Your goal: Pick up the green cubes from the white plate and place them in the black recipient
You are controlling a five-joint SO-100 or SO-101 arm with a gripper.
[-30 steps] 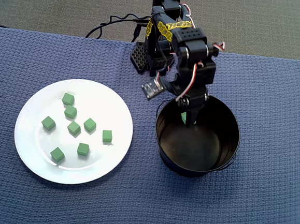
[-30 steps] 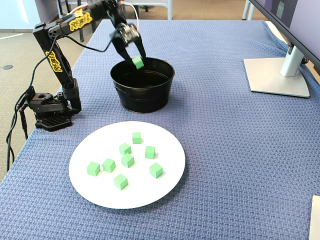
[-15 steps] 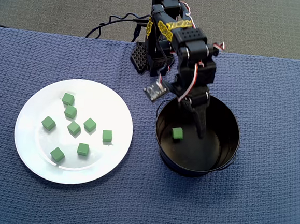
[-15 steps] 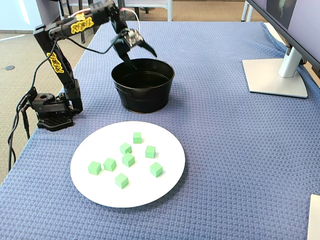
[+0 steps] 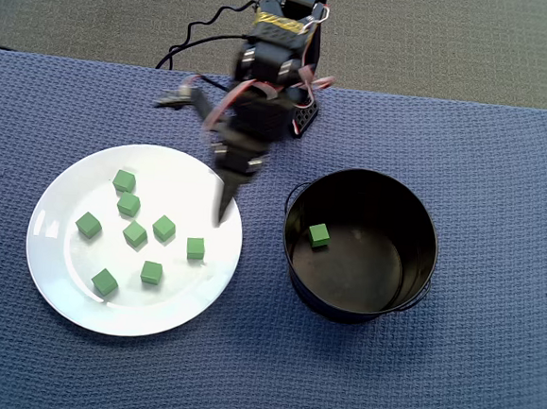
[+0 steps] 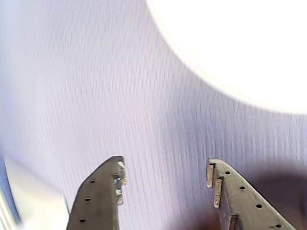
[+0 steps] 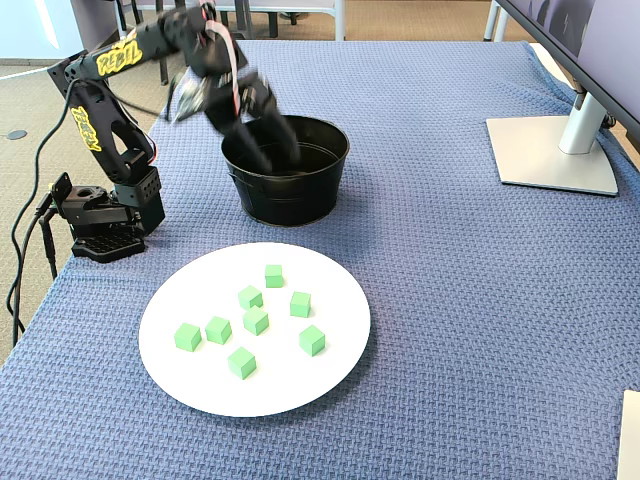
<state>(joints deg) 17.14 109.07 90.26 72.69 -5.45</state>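
Observation:
Several green cubes (image 5: 136, 234) (image 7: 256, 320) lie scattered on the white plate (image 5: 181, 174) (image 7: 200, 290) at the left of the blue cloth. One more green cube (image 5: 319, 234) rests on the floor of the black recipient (image 5: 429, 264) (image 7: 290, 205). In the overhead view my gripper (image 5: 217, 198) hangs open over the plate's upper right rim, holding nothing. The fixed view shows the gripper (image 7: 272, 148) blurred in front of the recipient. In the wrist view the open gripper (image 6: 165, 184) has only washed-out cloth between its fingers, and the plate (image 6: 240, 48) fills the upper right.
The arm's base (image 7: 100, 215) stands at the table's left edge in the fixed view, with a black cable (image 5: 201, 42) trailing off it. A monitor stand (image 7: 555, 150) sits at the far right. A pale object (image 7: 630, 440) pokes in at the lower right corner.
The gripper opened over the black recipient and the green cube it held dropped inside. The arm then swung away to the plate's side, still open.

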